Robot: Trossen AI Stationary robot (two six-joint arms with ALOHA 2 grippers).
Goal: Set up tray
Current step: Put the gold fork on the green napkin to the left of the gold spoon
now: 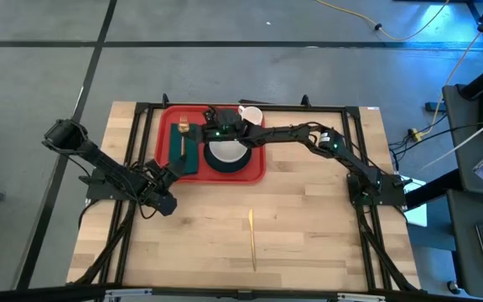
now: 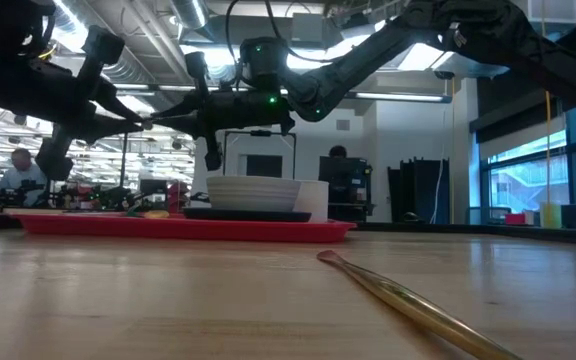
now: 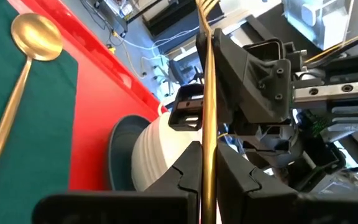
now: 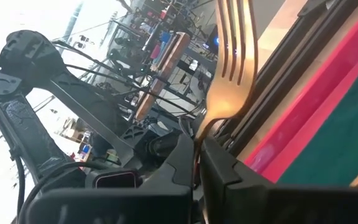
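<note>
Tray (image 1: pixel 258 172) red, at the table's (image 1: pixel 309 235) far middle, bearing from left to right a green napkin (image 1: pixel 193 159) with gold spoon (image 1: pixel 182 134), then a white bowl (image 1: pixel 227 153) on a dark plate. Left gripper (image 3: pixel 205 163) near the tray's left edge, pinching a thin gold handle (image 3: pixel 207 93). Right gripper (image 4: pixel 197 155) above the tray, clamped on a gold fork (image 4: pixel 232 68).

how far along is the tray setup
Partly done: the red tray holds a green napkin with a gold spoon, plus a white bowl on a dark plate.
In hand: the right end effector grips a gold fork above the tray; the left end effector is shut on a thin gold utensil.
Left: a gold utensil lies on the table.
</note>
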